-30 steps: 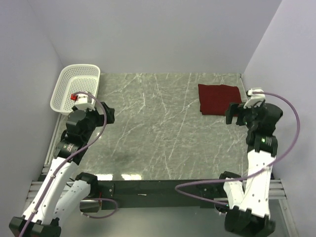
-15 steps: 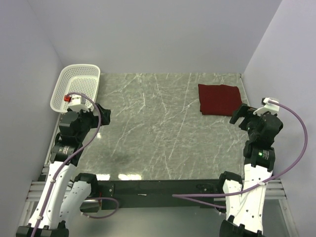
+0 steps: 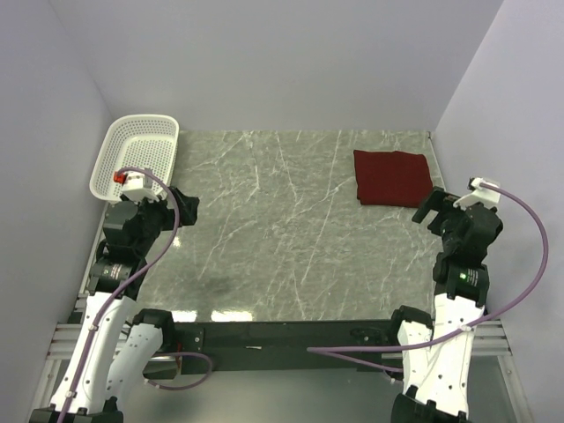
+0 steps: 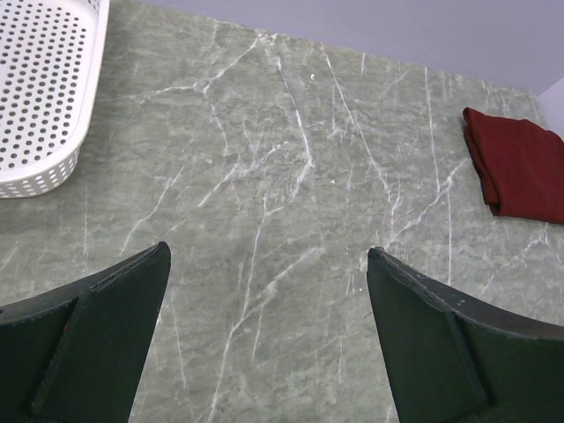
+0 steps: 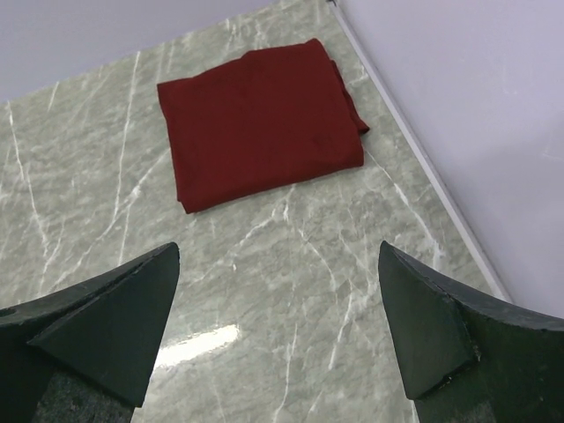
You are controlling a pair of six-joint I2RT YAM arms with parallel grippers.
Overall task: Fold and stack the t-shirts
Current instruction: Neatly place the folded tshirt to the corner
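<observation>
Item under inspection: one dark red t-shirt (image 3: 392, 177), folded into a compact, roughly square packet. It lies flat on the marble table (image 3: 282, 238) in the upper right of the overhead view, close to the table's right edge and near the back wall. The right wrist view shows it in the upper middle of the frame. Its surface is fairly smooth, and layered cloth edges show along its right side. Nothing touches it.

Right gripper (image 5: 278, 256): jaws spread wide, with only bare marble between them. In the overhead view it sits just below the shirt's lower right corner, near the shirt but apart from it. Its two dark fingers (image 5: 106, 317) fill the lower corners of the right wrist view, with the shirt above the gap between them.

Left gripper (image 4: 269, 254): jaws likewise spread wide and holding nothing. It is at the left of the overhead view, well apart from the shirt. In the left wrist view only table surface lies between its fingers, and the shirt appears small at the right edge of the frame.

White perforated basket (image 3: 103, 167): stands in the table's upper left corner beside the left wall, just above the left gripper in the overhead view.

Purple cables (image 3: 533, 256) loop from each wrist back towards the arm bases at the bottom of the overhead frame.
</observation>
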